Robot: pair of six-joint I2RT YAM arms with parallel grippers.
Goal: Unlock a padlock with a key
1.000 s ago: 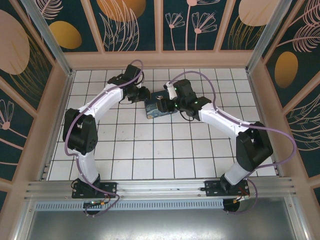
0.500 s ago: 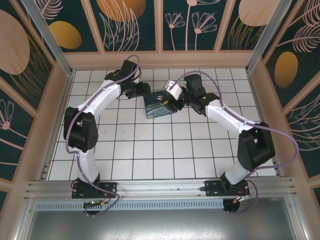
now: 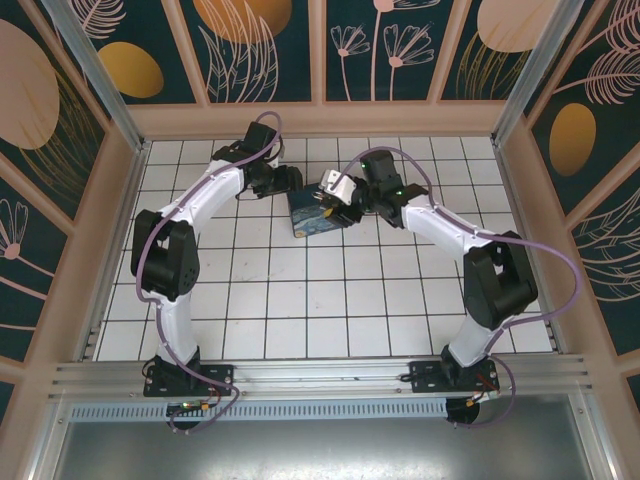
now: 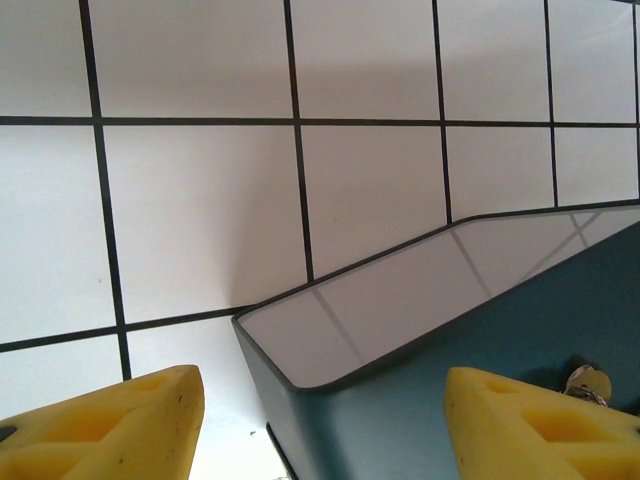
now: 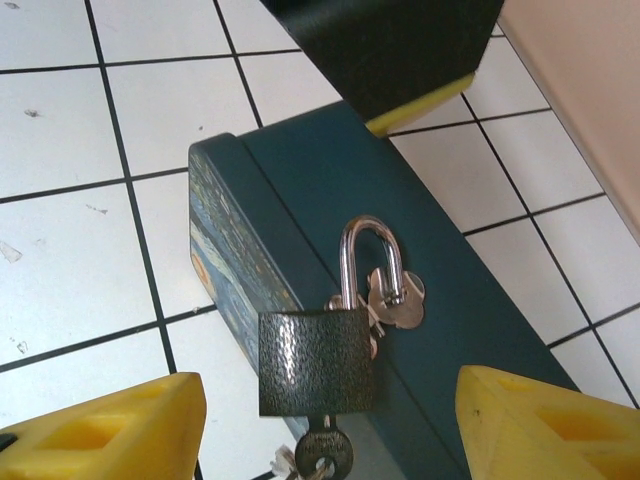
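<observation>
Top view, box: a blue painted box [image 3: 316,218] lies on the white tiled tabletop [image 3: 300,300], towards the far wall.
Top view, left gripper: the left gripper [image 3: 290,182] is at the box's far left corner, just beside it.
Top view, right gripper: the right gripper [image 3: 330,200] is over the box's far right part. Its jaw gap is too small to judge here.
Left wrist view, gripper: two yellow fingertips [image 4: 110,425] stand wide apart with nothing clamped between them.
Left wrist view, box: one rounded corner of the box points into the gap between the fingertips. Its glossy side mirrors the tile lines.
Left wrist view, metal bit: a small silvery piece [image 4: 586,382] sits on the box's teal face at the right edge. I cannot tell what it is.
Right wrist view, gripper: the jaws are spread wide, one yellow fingertip on each side of the box, and they hold nothing.
Right wrist view, padlock: the padlock [image 5: 318,375] hangs against the box's near edge. Its dark textured body is upright and its silver shackle [image 5: 368,262] arches onto the box's teal top.
Right wrist view, key: the key [image 5: 322,460] shows its head directly under the padlock body. I cannot tell whether the blade is inside.
Right wrist view, other keys: silvery spare keys [image 5: 400,297] lie on the box, touching the shackle.
Right wrist view, far side: a black finger with a yellow tip [image 5: 420,103] is at the box's far end.
</observation>
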